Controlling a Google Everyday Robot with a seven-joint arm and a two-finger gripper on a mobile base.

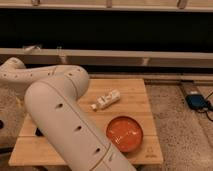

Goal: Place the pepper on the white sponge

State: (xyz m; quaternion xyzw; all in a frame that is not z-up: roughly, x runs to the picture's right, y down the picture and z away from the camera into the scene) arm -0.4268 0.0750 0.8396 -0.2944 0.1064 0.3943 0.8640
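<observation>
The pepper and the white sponge do not show in the camera view; they are hidden or out of view. My white arm (60, 115) fills the left half of the view, rising from the bottom and bending left over the wooden table (132, 87). My gripper does not show; the arm's last visible link runs toward the left edge. A small dark shape (38, 131) peeks out beside the arm at the table's left side; I cannot tell what it is.
A white cylindrical bottle (107, 99) lies on its side at the table's middle. An orange-red bowl (125, 134) sits at the front right. A blue device (196, 101) lies on the floor to the right. A dark shelf runs behind.
</observation>
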